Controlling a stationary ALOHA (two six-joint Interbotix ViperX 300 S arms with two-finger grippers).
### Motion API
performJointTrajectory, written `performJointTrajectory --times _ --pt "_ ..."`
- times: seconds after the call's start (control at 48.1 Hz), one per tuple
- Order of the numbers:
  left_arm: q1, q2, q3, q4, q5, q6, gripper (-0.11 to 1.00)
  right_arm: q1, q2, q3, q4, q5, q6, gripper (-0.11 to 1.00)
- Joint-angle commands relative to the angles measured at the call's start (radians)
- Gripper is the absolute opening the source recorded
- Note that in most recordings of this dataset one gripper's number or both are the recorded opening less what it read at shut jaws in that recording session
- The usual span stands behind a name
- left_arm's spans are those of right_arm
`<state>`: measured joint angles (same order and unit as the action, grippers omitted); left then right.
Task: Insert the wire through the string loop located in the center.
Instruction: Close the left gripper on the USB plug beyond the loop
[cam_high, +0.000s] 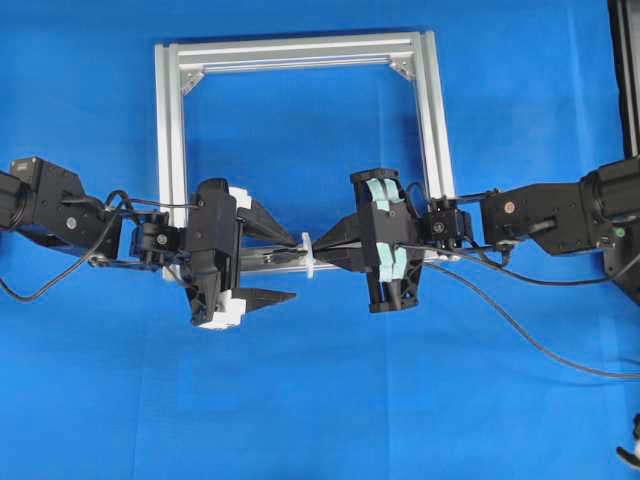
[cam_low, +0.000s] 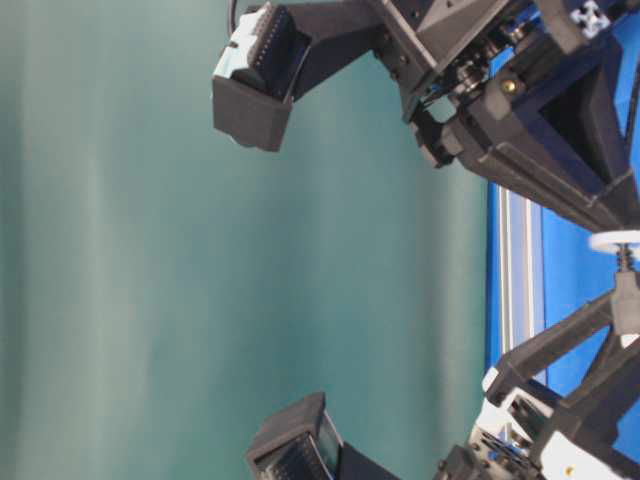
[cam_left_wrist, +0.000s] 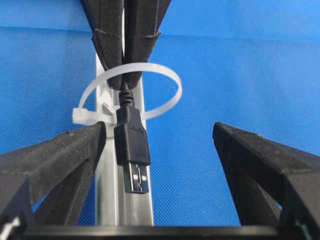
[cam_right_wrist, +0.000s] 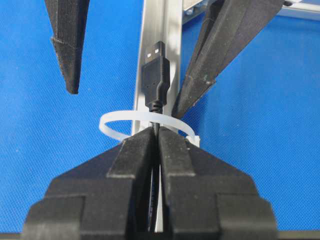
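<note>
The whitish string loop (cam_left_wrist: 155, 66) stands upright on the silver rail (cam_left_wrist: 107, 200). The black wire runs through it, and its plug (cam_left_wrist: 132, 145) with a metallic tip sticks out on the left side. My right gripper (cam_right_wrist: 157, 132) is shut on the wire just behind the loop (cam_right_wrist: 120, 119), with the plug (cam_right_wrist: 156, 75) beyond it. My left gripper (cam_left_wrist: 159, 129) is open, one finger on each side of the plug and not touching it. From overhead both grippers (cam_high: 285, 255) (cam_high: 318, 246) meet at the loop (cam_high: 308, 252). The rest of the wire (cam_high: 520, 335) trails away to the right.
A square silver aluminium frame (cam_high: 300, 48) lies on the blue mat; the loop sits on its near rail. The right arm's own short cables (cam_high: 540, 280) hang beside the wire. A black stand (cam_high: 625, 70) is at the right edge.
</note>
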<state>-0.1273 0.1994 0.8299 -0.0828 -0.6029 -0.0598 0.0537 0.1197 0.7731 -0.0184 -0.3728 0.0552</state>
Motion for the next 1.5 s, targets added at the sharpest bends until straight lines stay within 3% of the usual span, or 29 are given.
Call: performJointTrajectory --times 0.0,0.832,0.936,1.082,1.165,1.477 --pt "0.000 -0.015 -0.014 0.002 -0.008 -0.002 0.91 0.005 -0.012 -0.015 0.002 -0.011 0.000 -0.02" --pt "0.003 -0.018 -0.023 -0.003 -0.008 -0.002 0.88 0.003 -0.012 -0.015 0.000 -0.011 0.000 -0.02" --pt "0.011 -0.020 -0.026 -0.003 -0.006 -0.020 0.73 0.003 -0.012 -0.015 0.000 -0.011 0.000 -0.02" --pt "0.012 -0.020 -0.021 -0.003 -0.008 -0.021 0.28 0.003 -0.012 -0.014 0.000 -0.011 0.000 -0.02" --pt "0.012 -0.020 -0.020 -0.003 -0.006 -0.021 0.10 0.003 -0.012 -0.015 0.000 -0.011 0.000 -0.02" --pt "0.012 -0.020 -0.023 -0.003 -0.003 -0.021 0.09 0.005 -0.012 -0.017 0.000 -0.011 0.000 -0.02"
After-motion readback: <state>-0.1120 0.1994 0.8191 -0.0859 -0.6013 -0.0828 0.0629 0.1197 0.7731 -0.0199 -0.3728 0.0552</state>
